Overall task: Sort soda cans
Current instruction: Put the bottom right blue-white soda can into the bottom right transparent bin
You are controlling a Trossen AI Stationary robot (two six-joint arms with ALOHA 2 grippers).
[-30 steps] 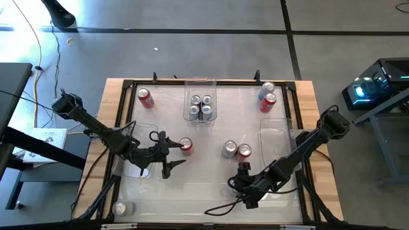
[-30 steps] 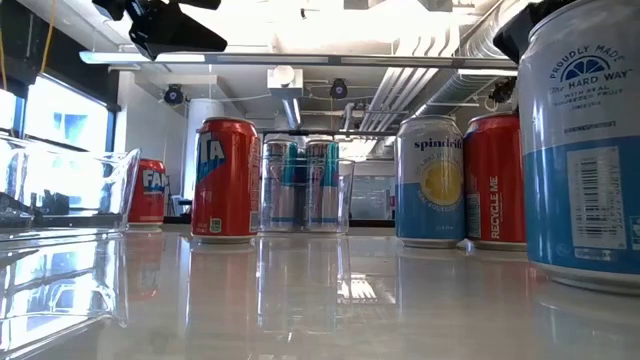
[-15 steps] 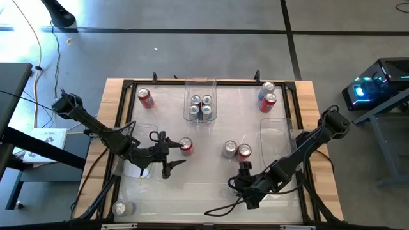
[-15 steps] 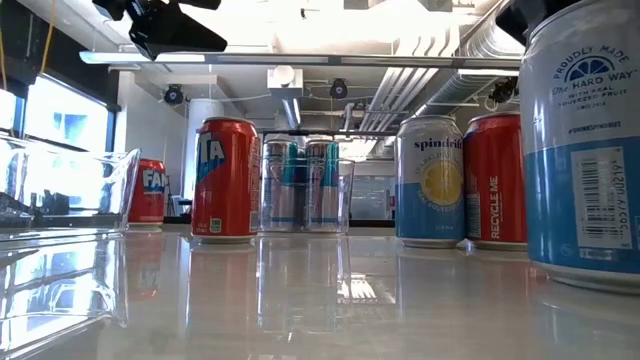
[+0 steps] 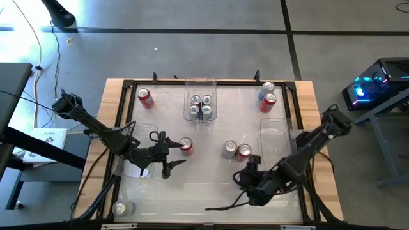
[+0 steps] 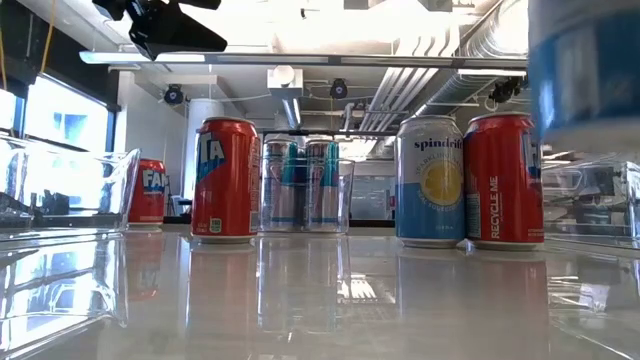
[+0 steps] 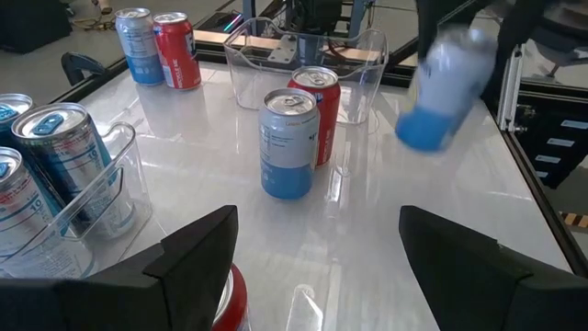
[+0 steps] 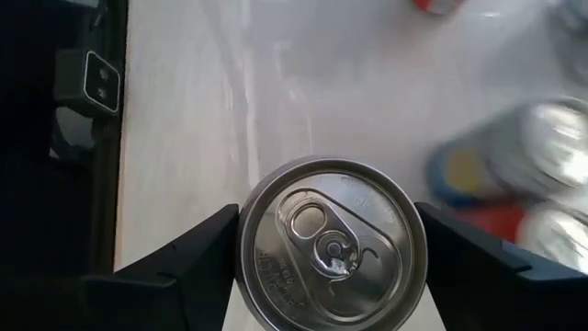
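White tabletop [image 5: 204,137] carries three clear bins: one at far centre [image 5: 200,105] w/ four cans inside, one at left [image 5: 142,137], one at right [image 5: 276,131]. Right gripper [image 8: 333,244] is closed round a blue-and-silver can [image 8: 333,244], lifted off the table near the front edge, approx. beside the silver/red pair [image 5: 236,151]. Left gripper [image 5: 171,155] hangs w/ jaws spread, just beside a red can [image 5: 186,145]. Other cans: red at far left [image 5: 146,98], blue + red at far right [image 5: 267,96], one at front-left corner [image 5: 119,207], prob. silver.
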